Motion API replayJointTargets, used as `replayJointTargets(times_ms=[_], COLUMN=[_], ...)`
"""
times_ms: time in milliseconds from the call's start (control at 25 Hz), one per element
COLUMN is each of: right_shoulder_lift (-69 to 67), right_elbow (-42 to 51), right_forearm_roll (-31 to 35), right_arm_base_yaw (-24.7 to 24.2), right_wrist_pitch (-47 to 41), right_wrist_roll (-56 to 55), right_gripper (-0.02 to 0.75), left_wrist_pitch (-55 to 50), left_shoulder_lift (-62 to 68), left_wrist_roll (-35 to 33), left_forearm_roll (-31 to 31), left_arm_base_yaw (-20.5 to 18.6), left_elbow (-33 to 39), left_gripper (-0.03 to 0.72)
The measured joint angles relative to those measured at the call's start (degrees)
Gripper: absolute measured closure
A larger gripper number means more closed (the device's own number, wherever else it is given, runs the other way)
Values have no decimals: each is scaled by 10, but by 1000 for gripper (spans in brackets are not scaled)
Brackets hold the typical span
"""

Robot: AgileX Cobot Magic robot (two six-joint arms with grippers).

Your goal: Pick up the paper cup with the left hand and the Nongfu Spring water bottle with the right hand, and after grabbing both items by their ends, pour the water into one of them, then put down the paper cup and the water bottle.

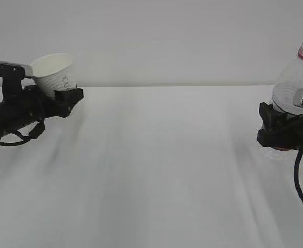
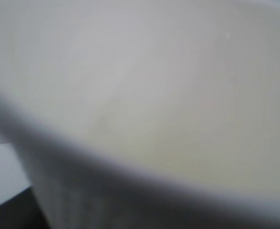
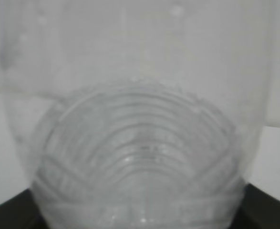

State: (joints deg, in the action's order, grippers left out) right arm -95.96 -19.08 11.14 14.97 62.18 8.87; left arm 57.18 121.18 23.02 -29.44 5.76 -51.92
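At the far left of the exterior view, the white paper cup hangs above the table, tilted with its mouth up and to the left. My left gripper is shut on its lower part. In the left wrist view the cup fills the frame as a blur. At the right edge, the clear Nongfu Spring water bottle stands upright with no cap and a red neck ring. My right gripper is shut on its lower half. The ribbed bottle fills the right wrist view, with droplets on its wall. No water level can be made out.
A white table spreads between the two arms, with a plain grey wall behind it. A black cable loops down from the right arm.
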Motion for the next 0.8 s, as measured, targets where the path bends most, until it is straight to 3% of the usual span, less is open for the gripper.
replayJointTargets(times_ms=[360,800], right_shoulder_lift=[0,0], right_elbow=[0,0], right_forearm_roll=[0,0], right_arm_base_yaw=[0,0], right_wrist_pitch=[0,0], right_wrist_roll=[0,0], right_gripper=[243,244], left_wrist_pitch=[-13,43], left_shoulder_lift=[0,-1], left_wrist_roll=[58,75], left_forearm_roll=[-135,-212], left_arm_base_yaw=[0,1], left_elbow=[0,0], left_gripper=[145,146])
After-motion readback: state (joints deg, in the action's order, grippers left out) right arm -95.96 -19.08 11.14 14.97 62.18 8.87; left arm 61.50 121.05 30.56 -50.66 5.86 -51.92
